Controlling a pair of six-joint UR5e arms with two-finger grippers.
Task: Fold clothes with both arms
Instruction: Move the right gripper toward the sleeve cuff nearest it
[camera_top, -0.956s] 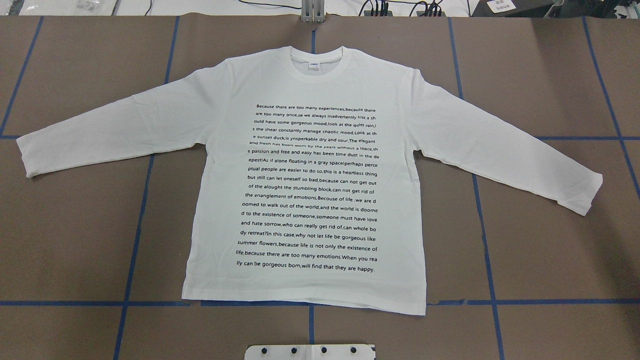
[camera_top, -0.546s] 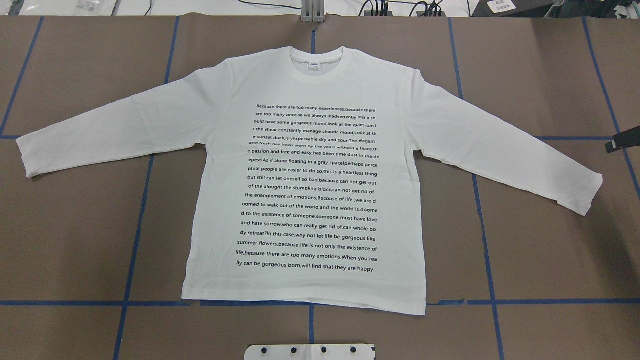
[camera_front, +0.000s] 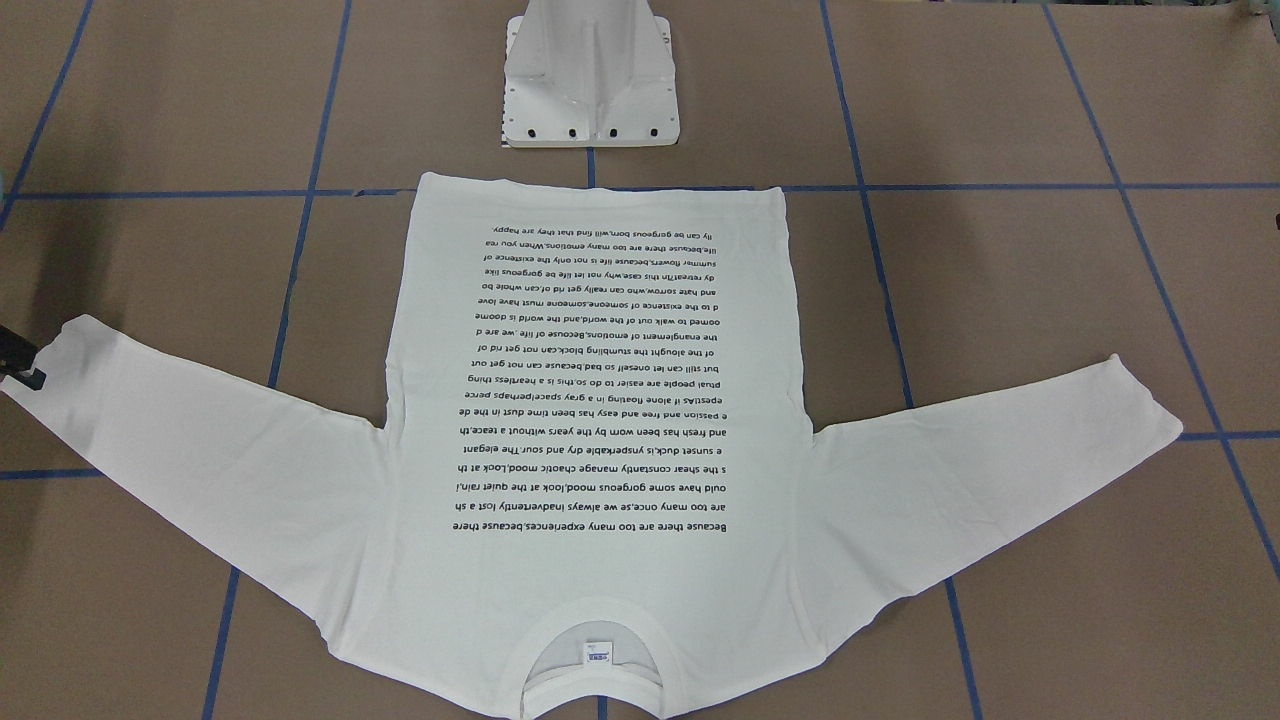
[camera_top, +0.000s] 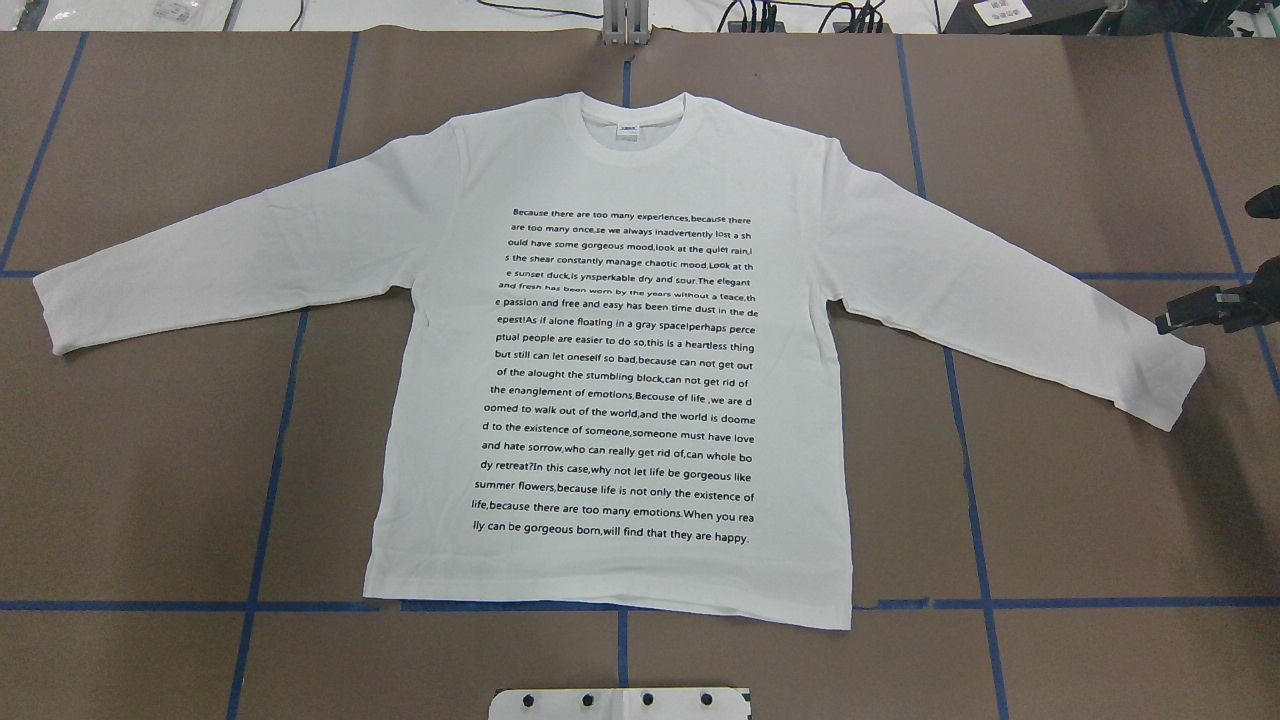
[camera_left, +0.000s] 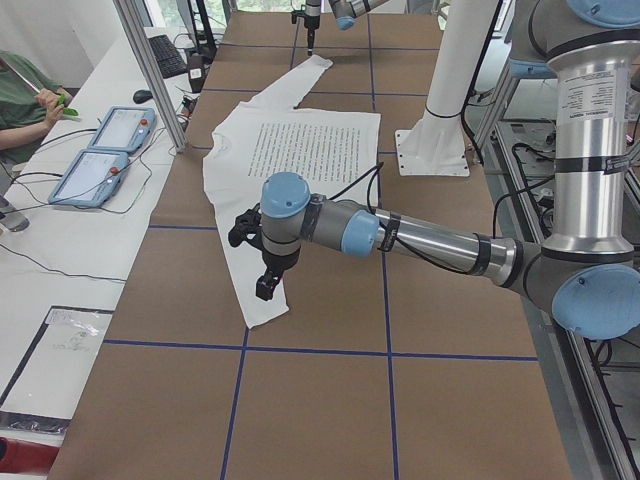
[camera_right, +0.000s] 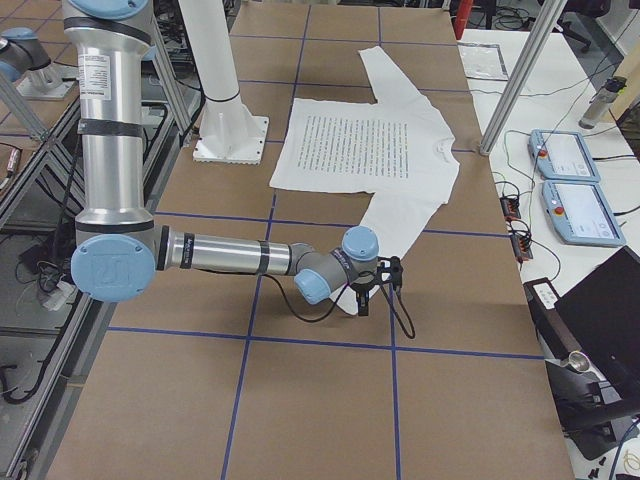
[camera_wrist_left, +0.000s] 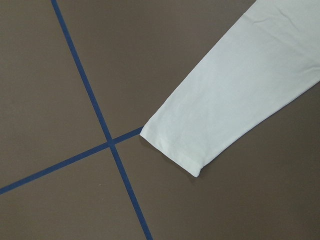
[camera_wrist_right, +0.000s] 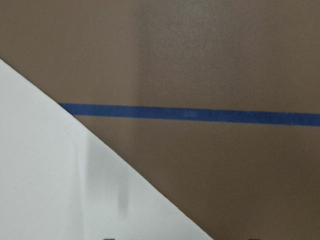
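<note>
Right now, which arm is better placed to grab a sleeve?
Likely right. The right claw is at the right cuff, fabric close in its wrist view. The left claw has the left cuff farther off in its wrist view.

White long-sleeved T-shirt (camera_top: 615, 340) lies flat and face up in the centre of the overhead frame. Ribbed collar (camera_top: 627, 150) points to the top, hem to the bottom, black text block (camera_top: 620, 400) on the chest. Sleeves are spread, angled down toward the left and right edges. Right gripper (camera_top: 1172, 322) comes in at the overhead's right edge, tip at that cuff's upper edge, contact unclear. Left arm (camera_left: 430, 240) stretches low across the centre of the left side view, with left gripper (camera_left: 267, 285) pointing down over the near sleeve by the cuff. Left jaw state unreadable, right jaws mostly open.
</note>
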